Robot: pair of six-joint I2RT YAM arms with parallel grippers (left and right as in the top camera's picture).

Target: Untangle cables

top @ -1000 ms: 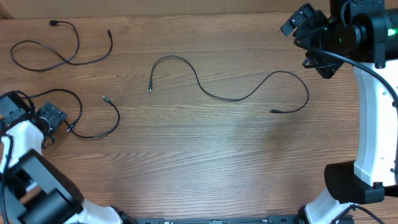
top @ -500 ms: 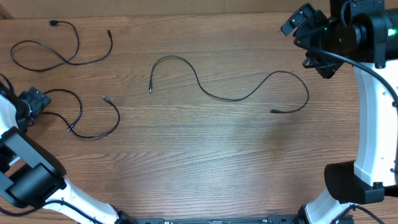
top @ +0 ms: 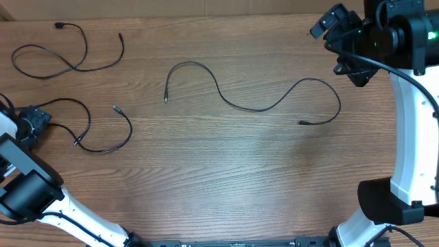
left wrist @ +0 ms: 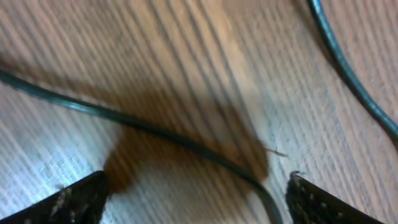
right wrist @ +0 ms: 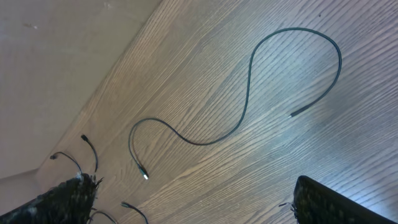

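Three cables lie apart on the wooden table. The long wavy cable stretches across the middle. Far to its left sits a looped cable, and a third cable curls beyond that, up and left of the wavy one. The left gripper is at the looped cable's far end, its fingers spread wide. In its blurred close view a strand runs between them, seemingly unpinched. Up and right of the wavy cable, the right gripper hangs with fingers fully apart, holding nothing.
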